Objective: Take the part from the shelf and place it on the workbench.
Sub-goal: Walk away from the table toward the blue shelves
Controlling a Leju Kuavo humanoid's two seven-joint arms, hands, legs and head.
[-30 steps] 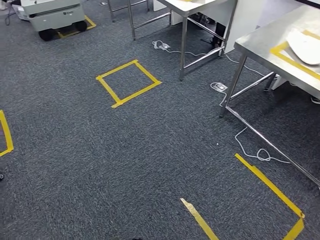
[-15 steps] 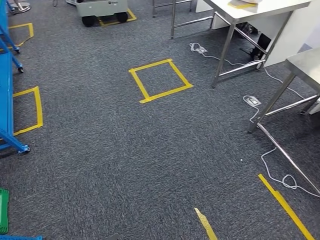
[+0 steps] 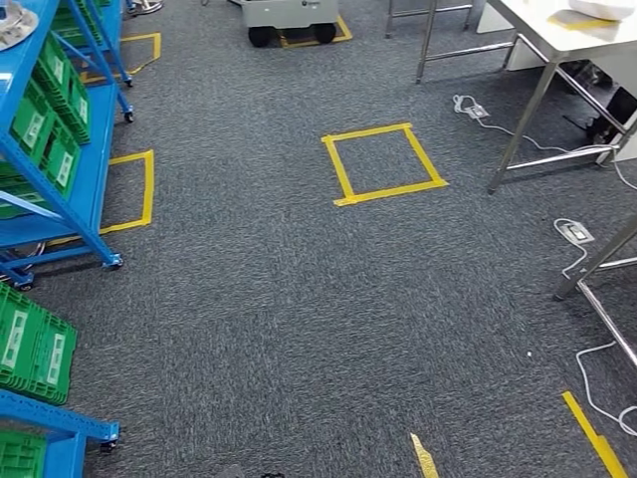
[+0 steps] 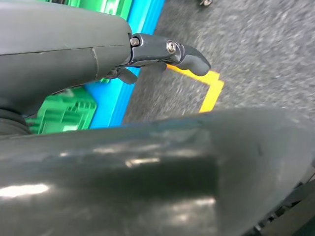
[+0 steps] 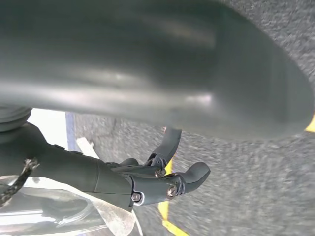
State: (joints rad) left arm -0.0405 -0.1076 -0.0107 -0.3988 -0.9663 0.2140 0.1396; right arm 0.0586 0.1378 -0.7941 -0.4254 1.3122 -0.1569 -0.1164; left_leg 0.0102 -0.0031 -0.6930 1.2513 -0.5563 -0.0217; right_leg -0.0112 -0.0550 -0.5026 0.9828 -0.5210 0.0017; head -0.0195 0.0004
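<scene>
1. Head view: the blue shelf with green bins stands at the left, the steel workbench at far right. A round metal piece on the shelf top may be the part; its axis cannot be told.
2. Left wrist view: the left hand hangs beside the shelf, fingers spread, empty. My advice: square up to the shelf before reaching.
3. Right wrist view: the right hand hangs loose, fingers apart, holding nothing.
</scene>
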